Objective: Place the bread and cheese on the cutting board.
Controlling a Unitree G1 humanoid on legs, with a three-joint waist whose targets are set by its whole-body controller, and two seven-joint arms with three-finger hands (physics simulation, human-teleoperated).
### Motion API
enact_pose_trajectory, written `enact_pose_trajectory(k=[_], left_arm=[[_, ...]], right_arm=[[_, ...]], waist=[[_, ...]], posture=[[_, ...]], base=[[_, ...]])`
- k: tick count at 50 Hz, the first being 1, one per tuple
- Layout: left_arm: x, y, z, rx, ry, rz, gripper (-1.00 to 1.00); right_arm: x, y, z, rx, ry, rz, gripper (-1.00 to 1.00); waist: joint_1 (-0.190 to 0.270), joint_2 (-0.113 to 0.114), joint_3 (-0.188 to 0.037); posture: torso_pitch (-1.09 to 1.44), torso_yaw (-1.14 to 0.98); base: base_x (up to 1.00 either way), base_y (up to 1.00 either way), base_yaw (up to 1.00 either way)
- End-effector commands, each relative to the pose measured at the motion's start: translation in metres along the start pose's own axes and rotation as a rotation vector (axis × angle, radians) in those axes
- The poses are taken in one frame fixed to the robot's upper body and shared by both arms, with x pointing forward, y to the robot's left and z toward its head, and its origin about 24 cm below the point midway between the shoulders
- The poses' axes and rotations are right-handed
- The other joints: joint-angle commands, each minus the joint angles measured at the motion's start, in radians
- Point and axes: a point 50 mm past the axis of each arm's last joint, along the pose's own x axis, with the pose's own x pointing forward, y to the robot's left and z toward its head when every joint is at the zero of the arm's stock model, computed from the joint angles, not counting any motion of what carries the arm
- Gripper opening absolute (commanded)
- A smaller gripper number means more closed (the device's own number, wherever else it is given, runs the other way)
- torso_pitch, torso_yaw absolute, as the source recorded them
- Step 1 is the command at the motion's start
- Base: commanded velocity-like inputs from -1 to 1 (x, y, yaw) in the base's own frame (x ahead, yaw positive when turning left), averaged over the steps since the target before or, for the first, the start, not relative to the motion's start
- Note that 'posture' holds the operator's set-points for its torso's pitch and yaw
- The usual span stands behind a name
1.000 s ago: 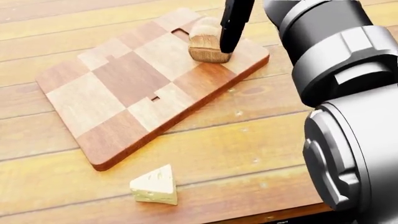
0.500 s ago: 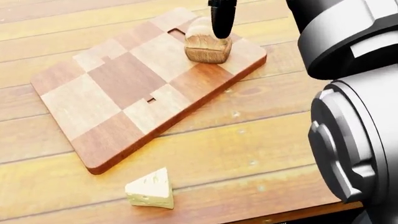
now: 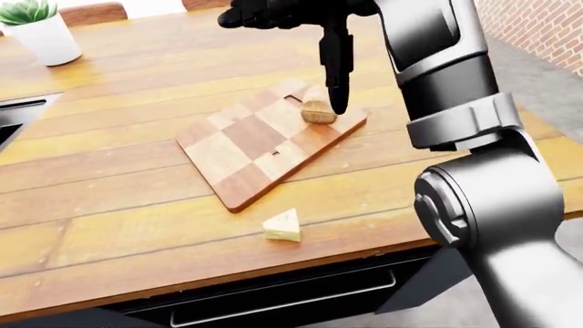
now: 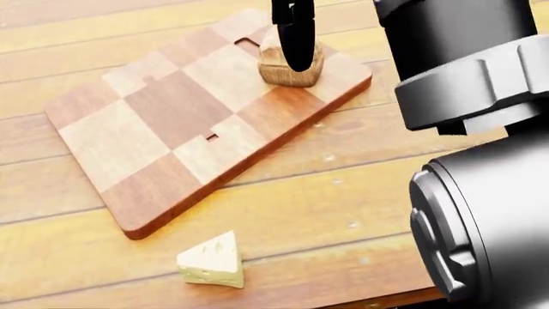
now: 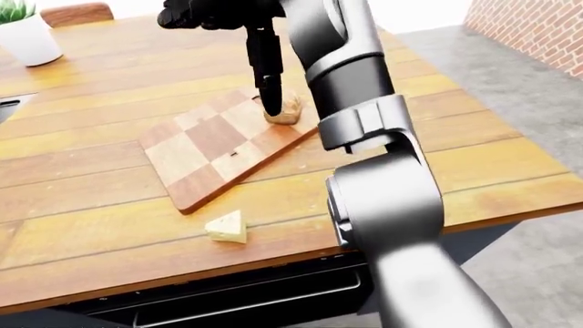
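The checkered cutting board (image 4: 172,122) lies at an angle on the wooden table. A small bread loaf (image 4: 290,72) stands on the board's upper right corner. My right hand (image 3: 314,20) hovers above it, open, with its fingers spread. One black finger (image 4: 293,35) hangs down in front of the bread and does not grip it. The cheese wedge (image 4: 212,261) lies on the bare table below the board, near the table's lower edge. My right forearm fills the right side of the head view. The left hand does not show.
A white pot with a green plant (image 3: 44,34) stands at the table's top left. A dark sink edge (image 3: 14,116) shows at the left. A drawer handle (image 3: 282,304) sits under the table edge. A brick wall (image 3: 538,27) and grey floor lie to the right.
The hanging finger has drifted left, from beside the bread to in front of it. My forearm has swung closer to the camera. Bread, board and cheese have not moved.
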Motion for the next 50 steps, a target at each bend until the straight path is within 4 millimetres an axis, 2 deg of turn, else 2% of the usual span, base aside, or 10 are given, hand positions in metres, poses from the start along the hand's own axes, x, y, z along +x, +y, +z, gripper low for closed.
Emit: enact_pose_trajectory(k=[1,9,18,24,30,38,41,50], left_arm=[[0.001,-0.002,0.013,0.009,-0.065,-0.010,1.00],[0.002,-0.003,0.014,0.006,-0.067,-0.011,1.00],[0.000,-0.003,0.013,0.006,-0.066,-0.010,1.00],[0.000,-0.003,0.013,0.005,-0.066,-0.009,1.00],[-0.001,-0.002,0.011,0.005,-0.064,-0.007,1.00],[-0.001,-0.003,0.011,0.002,-0.064,-0.009,1.00],[-0.001,-0.003,0.011,0.001,-0.064,-0.008,1.00],[-0.003,-0.003,0.010,0.001,-0.062,-0.006,1.00]], right_arm=[[-0.016,-0.013,0.014,-0.024,-0.017,-0.055,1.00],[-0.024,0.004,0.030,-0.051,-0.023,-0.060,1.00],[-0.046,0.032,0.056,-0.085,-0.003,-0.035,1.00],[-0.053,0.050,0.060,-0.077,0.002,0.021,1.00],[-0.058,0.066,0.074,-0.081,-0.030,0.052,1.00],[-0.064,0.087,0.081,-0.075,-0.048,0.102,1.00],[-0.064,0.089,0.084,-0.074,-0.056,0.105,1.00],[-0.060,0.102,0.080,-0.089,-0.030,0.038,1.00]], waist=[[0.000,0.007,-0.025],[0.001,0.004,-0.024],[0.003,0.000,-0.023],[0.002,-0.003,-0.023],[0.002,-0.004,-0.024],[0.005,-0.007,-0.021],[0.004,-0.007,-0.021],[0.002,-0.003,-0.023]], posture=[[0.00,0.00],[0.00,0.00],[0.00,0.00],[0.00,0.00],[0.00,0.00],[0.00,0.00],[0.00,0.00],[0.00,0.00]], base=[[0.00,0.00,0.00],[0.00,0.00,0.00],[0.00,0.00,0.00],[0.00,0.00,0.00],[0.00,0.00,0.00],[0.00,0.00,0.00],[0.00,0.00,0.00],[0.00,0.00,0.00]])
